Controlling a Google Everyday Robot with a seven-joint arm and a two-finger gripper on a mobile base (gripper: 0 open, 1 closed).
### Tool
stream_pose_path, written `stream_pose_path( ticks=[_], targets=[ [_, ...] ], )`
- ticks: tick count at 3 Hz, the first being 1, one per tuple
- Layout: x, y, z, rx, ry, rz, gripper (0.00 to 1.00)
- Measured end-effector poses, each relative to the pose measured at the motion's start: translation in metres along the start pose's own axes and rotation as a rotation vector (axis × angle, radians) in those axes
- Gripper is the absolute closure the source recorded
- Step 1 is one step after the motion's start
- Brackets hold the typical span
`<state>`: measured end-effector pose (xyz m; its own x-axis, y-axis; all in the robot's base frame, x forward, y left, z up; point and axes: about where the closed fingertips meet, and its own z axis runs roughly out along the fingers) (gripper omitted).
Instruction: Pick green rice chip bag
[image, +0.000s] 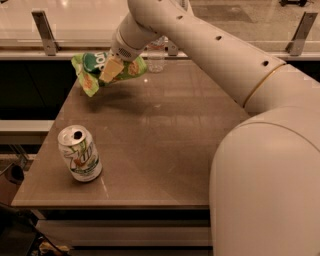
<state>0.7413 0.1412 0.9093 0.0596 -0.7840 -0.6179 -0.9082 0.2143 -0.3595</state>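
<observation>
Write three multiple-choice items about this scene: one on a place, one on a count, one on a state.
1. Where on the brown table does the white-green metal soda can stand? A. near left corner B. far right edge C. middle
2. How many soda cans are there? A. one B. two C. three
3. What is the pincer doing? A. hanging open B. shut on the soft light green foil chip bag C. lying on the table
Key: 1 A, the can stands there. 2 A, only one shows. 3 B, over the far left corner the pincer grips the bag.
</observation>
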Motion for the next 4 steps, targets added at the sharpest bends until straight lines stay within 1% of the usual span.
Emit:
stream_pose_path(
  ticks=[1,2,4],
  targets=[
    [-0.018,-0.002,-0.017,0.012,0.009,-0.023,1.0],
    [-0.03,-0.005,-0.034,0.037,-0.001,-0.039,1.0],
    [-0.047,-0.016,-0.074,0.113,-0.031,-0.063,1.0]
  ],
)
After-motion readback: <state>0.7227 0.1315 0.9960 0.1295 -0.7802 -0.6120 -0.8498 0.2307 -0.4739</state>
